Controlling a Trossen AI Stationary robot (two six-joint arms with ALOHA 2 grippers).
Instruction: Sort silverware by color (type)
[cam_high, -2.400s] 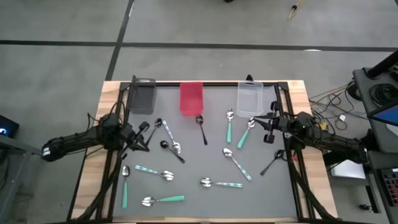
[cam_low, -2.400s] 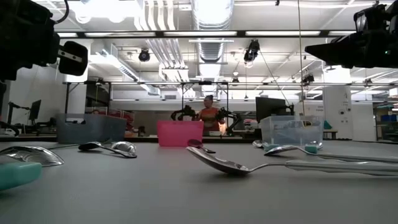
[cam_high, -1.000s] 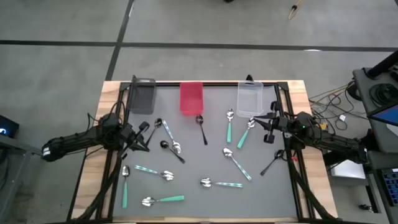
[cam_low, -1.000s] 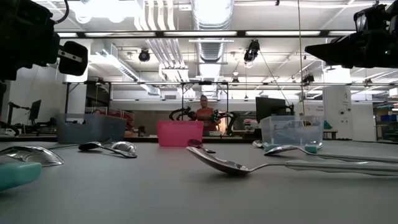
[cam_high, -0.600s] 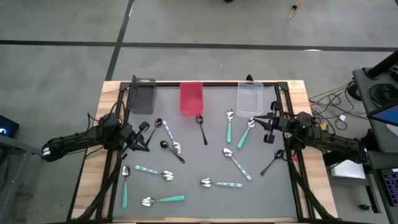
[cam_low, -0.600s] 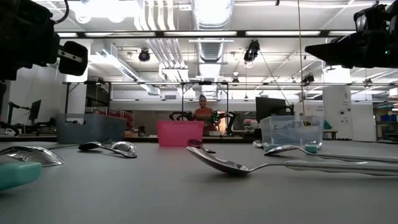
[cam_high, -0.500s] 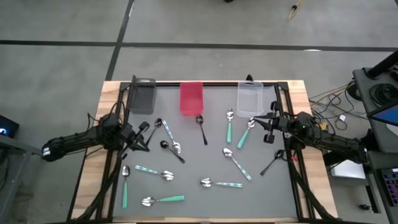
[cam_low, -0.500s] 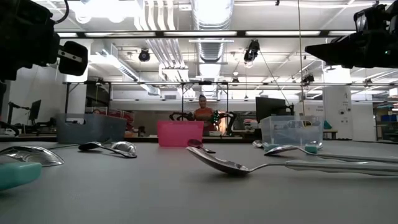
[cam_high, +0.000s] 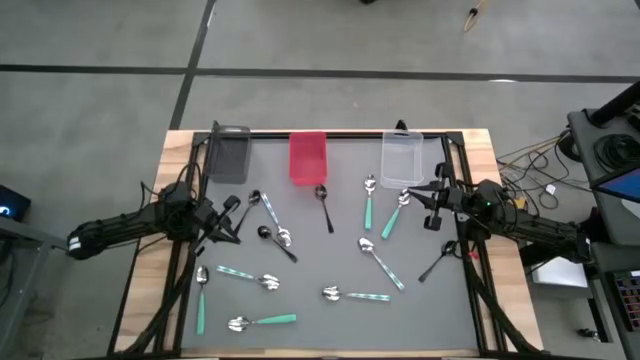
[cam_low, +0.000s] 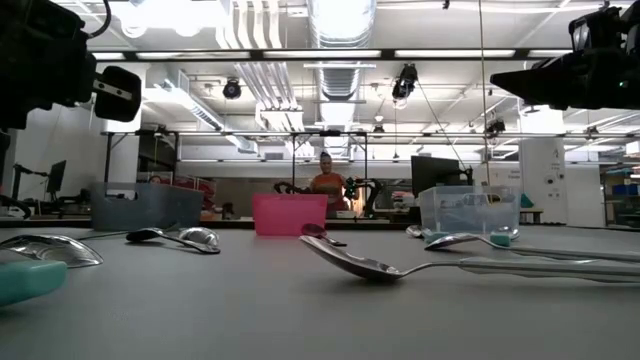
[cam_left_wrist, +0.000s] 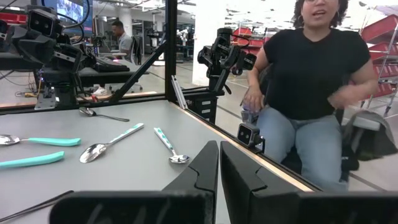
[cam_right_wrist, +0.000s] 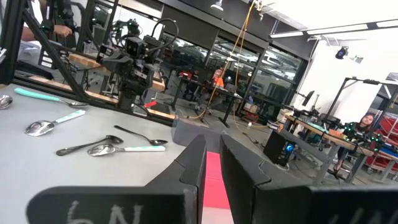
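Honestly these small metal spoons (cam_high: 381, 266) scattered flat across the grey mat look light, stiff and slippery, so pinch a handle mid-length; left gripper (cam_high: 229, 217) and right gripper (cam_high: 425, 202) both hover clenched, holding nothing

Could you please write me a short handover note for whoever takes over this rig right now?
Left gripper: shut, empty, above the mat's left side.
Right gripper: nearly shut with a narrow gap, empty, above the mat's right side near the clear bin.
Spoons: all lying loose on the grey mat, mixed: teal-handled, pale patterned-handled and black.
Bins: grey bin, red bin and clear bin stand in a row along the far edge; no spoon shows in any of them.
Done: nothing sorted yet.
Left: pick every spoon and sort by type into the bins.
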